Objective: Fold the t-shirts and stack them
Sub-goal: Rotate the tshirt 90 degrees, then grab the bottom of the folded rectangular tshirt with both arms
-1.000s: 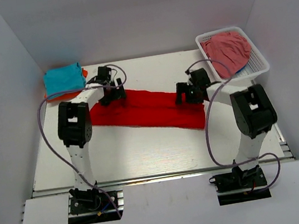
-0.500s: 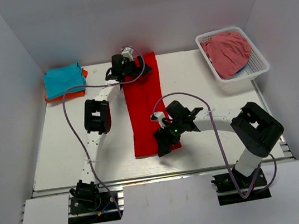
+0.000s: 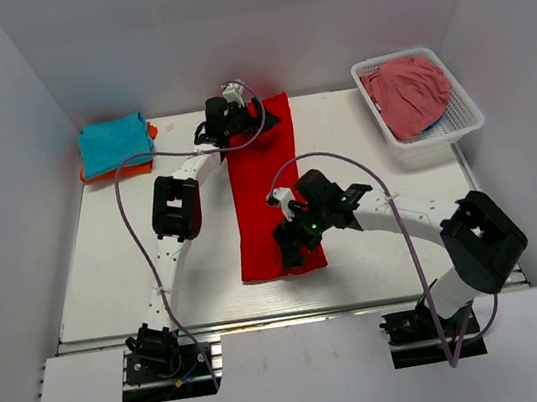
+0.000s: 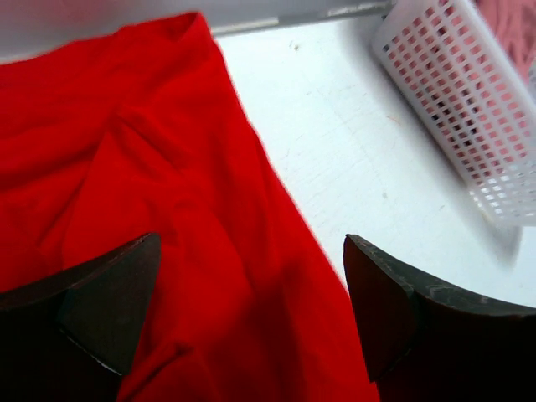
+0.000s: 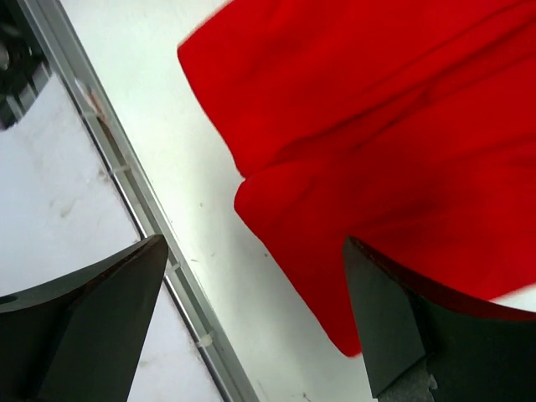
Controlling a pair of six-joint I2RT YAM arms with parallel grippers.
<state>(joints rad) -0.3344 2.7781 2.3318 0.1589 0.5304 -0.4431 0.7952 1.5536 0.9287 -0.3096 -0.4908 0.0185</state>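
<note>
The red t-shirt (image 3: 263,197) lies as a long strip well left of the basket (image 3: 441,140). The left gripper (image 3: 239,117), jaws wide and empty, hovers over its basket-level end. The right gripper (image 3: 293,245), likewise spread, is over the near end.

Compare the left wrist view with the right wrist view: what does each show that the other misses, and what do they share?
Only the left wrist view shows the white basket, with a glimpse of pink cloth in it, at the upper right. Only the right wrist view shows the metal rail along the near edge and a folded end of the red shirt lying close to it. Both show the red shirt on the white table, with each camera's own gripper open in the foreground: the left gripper and the right gripper.
</note>
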